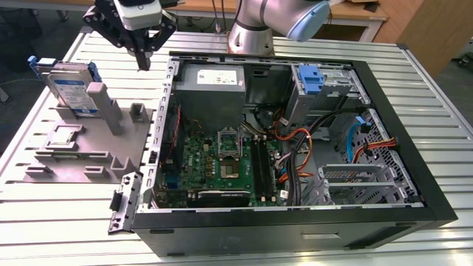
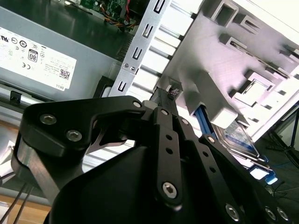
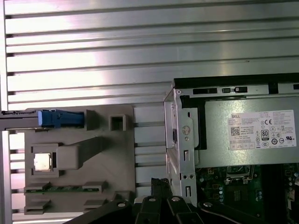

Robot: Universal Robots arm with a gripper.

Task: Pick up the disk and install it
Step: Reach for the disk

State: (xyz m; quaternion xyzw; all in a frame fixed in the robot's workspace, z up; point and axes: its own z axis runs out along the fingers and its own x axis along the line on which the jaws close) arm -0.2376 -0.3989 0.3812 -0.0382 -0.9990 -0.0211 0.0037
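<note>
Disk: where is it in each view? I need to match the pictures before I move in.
Exterior view: disk stands upright in the grey fixture, at the exterior view's left.
Second wrist view: disk sits past the fixture's posts.
First wrist view: disk is edge-on in a fixture slot.
Shared landmark: the white-labelled power supply.
</note>
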